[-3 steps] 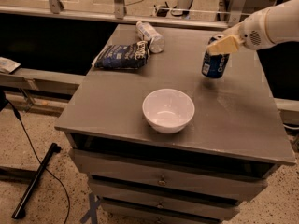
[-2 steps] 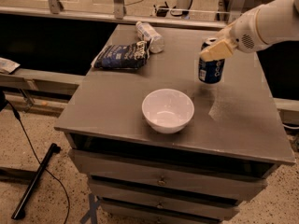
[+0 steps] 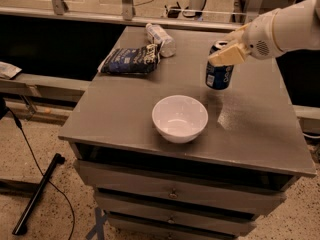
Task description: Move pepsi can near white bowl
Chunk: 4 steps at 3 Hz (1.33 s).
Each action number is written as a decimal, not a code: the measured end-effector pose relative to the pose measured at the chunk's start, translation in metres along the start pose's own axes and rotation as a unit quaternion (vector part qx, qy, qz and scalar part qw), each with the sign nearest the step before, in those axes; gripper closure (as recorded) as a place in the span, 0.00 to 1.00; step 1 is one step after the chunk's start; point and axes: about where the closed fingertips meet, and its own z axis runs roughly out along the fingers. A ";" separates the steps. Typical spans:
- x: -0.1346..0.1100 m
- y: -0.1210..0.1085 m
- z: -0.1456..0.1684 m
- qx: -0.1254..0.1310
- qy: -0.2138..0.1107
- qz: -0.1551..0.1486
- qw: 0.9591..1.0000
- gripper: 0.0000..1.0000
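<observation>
Drifting leftward over the grey cabinet top point(image 3: 125, 119), the pepsi can point(image 3: 219, 78) has come a little way in from the right-hand side over the last second, carried by the gripper point(image 3: 223, 57). Its cream fingers point(image 3: 227, 55) are closed around the upper part of the can, just under the silver rim, and the white arm point(image 3: 285, 26) reaches in from the right edge. The can hangs slightly tilted and looks to be just clear of the surface, with its dull reflection on the top below it.

The white bowl point(image 3: 180, 118) has not budged; it sits toward the front edge, and the can is now behind it and to its right, near but still apart. The dark blue snack bag point(image 3: 129, 60) and the pale can point(image 3: 160, 34) lying on its side at the back are also where they were.

To my eye the carry is well under way: a bit more travel toward the bowl, then a set-down beside it without knocking the rim.
</observation>
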 end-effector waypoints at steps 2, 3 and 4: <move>-0.015 0.050 0.017 -0.053 -0.068 -0.050 0.995 1.00; -0.020 0.074 0.022 -0.084 -0.078 -0.067 0.991 1.00; -0.026 0.094 0.021 -0.112 -0.085 -0.082 0.987 0.82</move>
